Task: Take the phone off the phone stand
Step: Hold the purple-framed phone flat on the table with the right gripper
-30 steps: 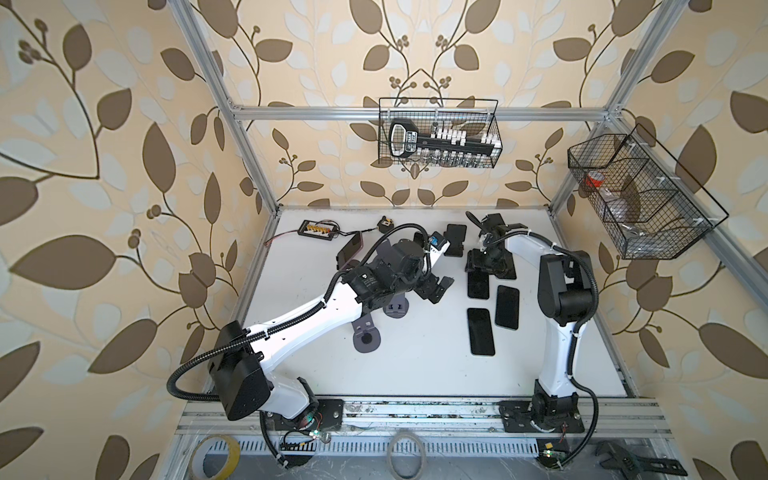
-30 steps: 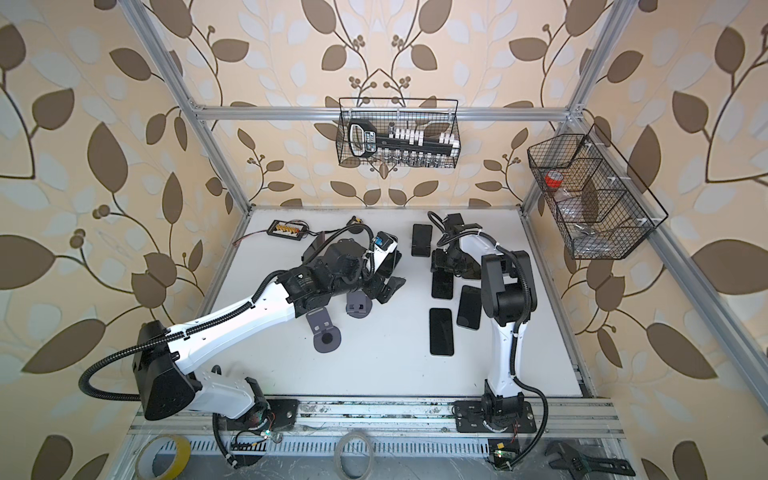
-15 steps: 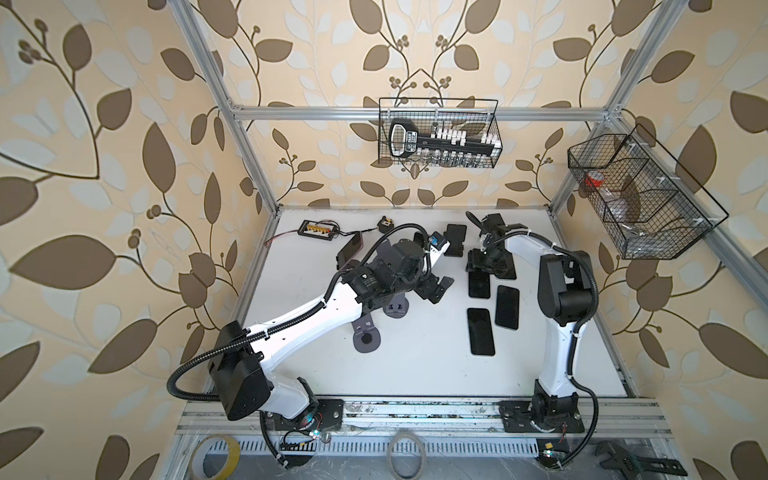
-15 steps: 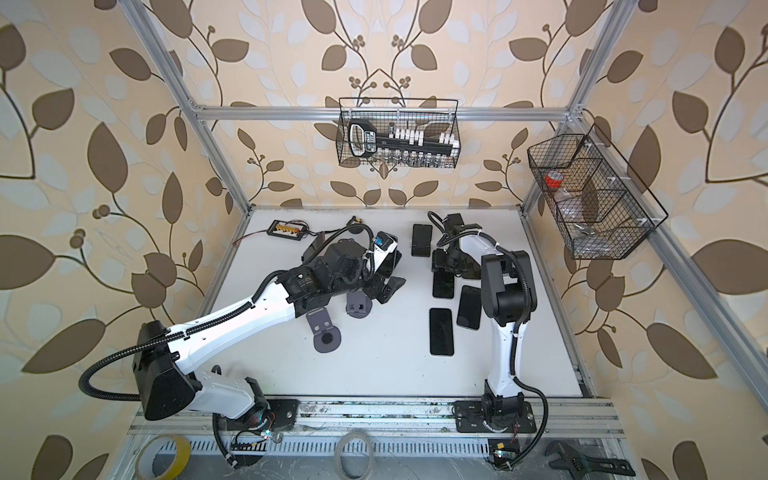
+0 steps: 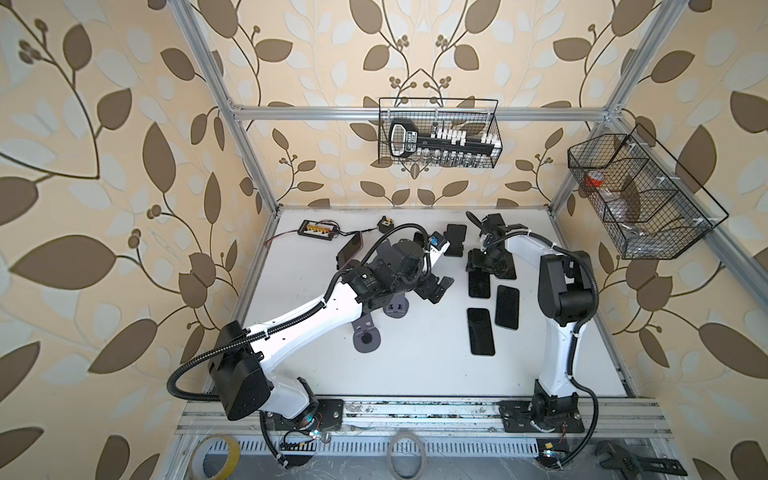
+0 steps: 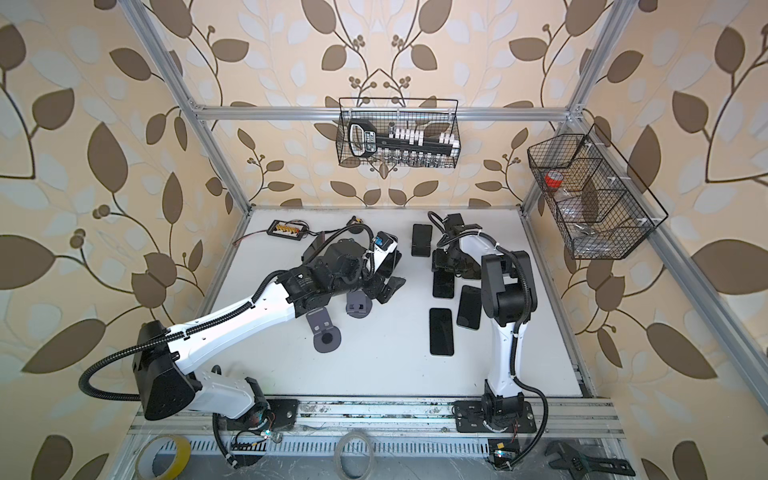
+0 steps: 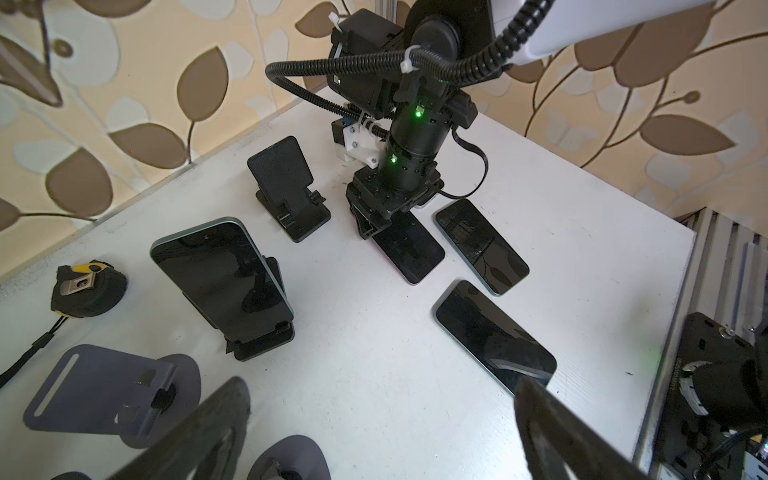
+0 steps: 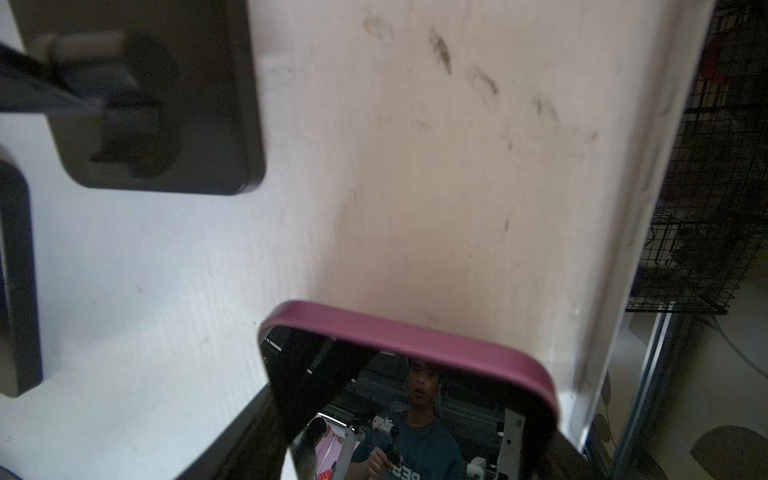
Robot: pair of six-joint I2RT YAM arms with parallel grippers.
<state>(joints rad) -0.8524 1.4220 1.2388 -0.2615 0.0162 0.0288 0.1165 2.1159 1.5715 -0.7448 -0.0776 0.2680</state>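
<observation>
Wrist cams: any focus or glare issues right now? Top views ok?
Right wrist view: black stand base is soft, pink-cased phone screen mirrors a person. Left wrist view: sharp, only the left gripper fingers blur up close. Both top views: sharp, evenly lit.

Phone on stand: we see a dark-screened, teal-edged phone (image 7: 220, 274) leaning tilted back, its lower edge seated in a black phone stand (image 7: 262, 347) on the white tabletop (image 7: 374, 395).

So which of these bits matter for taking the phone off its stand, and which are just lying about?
In the job: propped phone, its black stand, pink-cased phone gripped by the right arm.
Lying about: tape measure, wire basket, tape roll, wrench.
</observation>
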